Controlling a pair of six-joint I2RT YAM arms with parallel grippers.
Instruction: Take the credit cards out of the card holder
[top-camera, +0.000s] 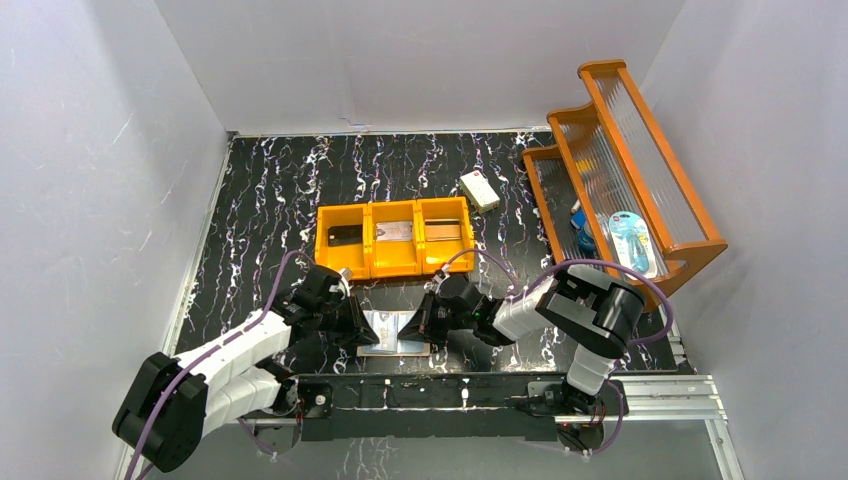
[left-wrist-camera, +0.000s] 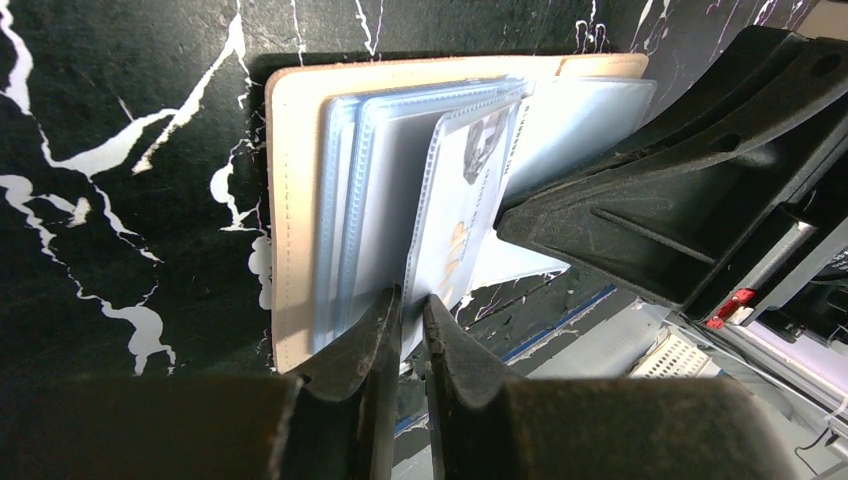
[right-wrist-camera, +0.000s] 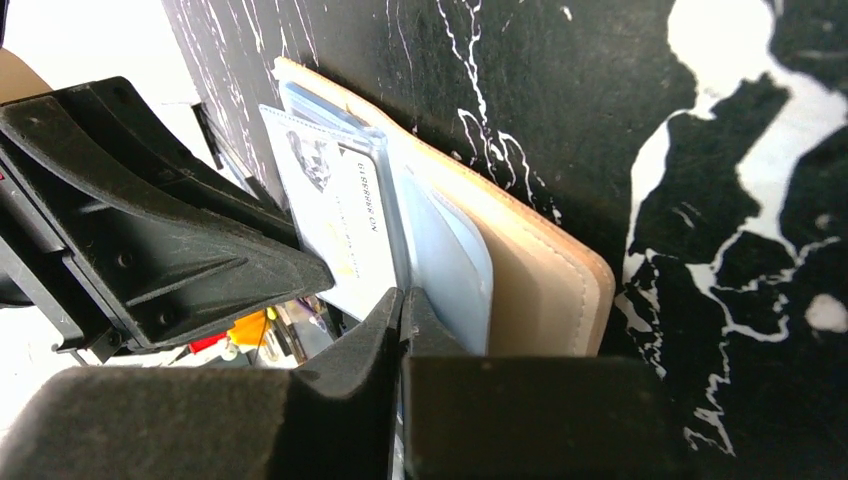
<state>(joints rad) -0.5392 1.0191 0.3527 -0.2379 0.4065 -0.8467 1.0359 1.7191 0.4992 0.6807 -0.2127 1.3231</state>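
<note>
The card holder (top-camera: 395, 335) lies open on the black marble table between my two grippers, peach outside (left-wrist-camera: 295, 200), pale blue pockets inside. One clear pocket leaf stands up with a white printed credit card (left-wrist-camera: 465, 190) in it, which also shows in the right wrist view (right-wrist-camera: 345, 215). My left gripper (left-wrist-camera: 412, 305) is shut on the near edge of that leaf. My right gripper (right-wrist-camera: 402, 300) is shut on the leaf's edge from the opposite side, beside the peach cover (right-wrist-camera: 545, 285). A black card (top-camera: 345, 235) and a silver card (top-camera: 399, 231) lie in the orange bin.
The orange three-compartment bin (top-camera: 393, 264) stands just behind the card holder; its right compartment holds another card (top-camera: 446, 231). A white box (top-camera: 479, 190) lies further back. An orange tiered rack (top-camera: 620, 170) fills the right side. Metal rails run along the near edge.
</note>
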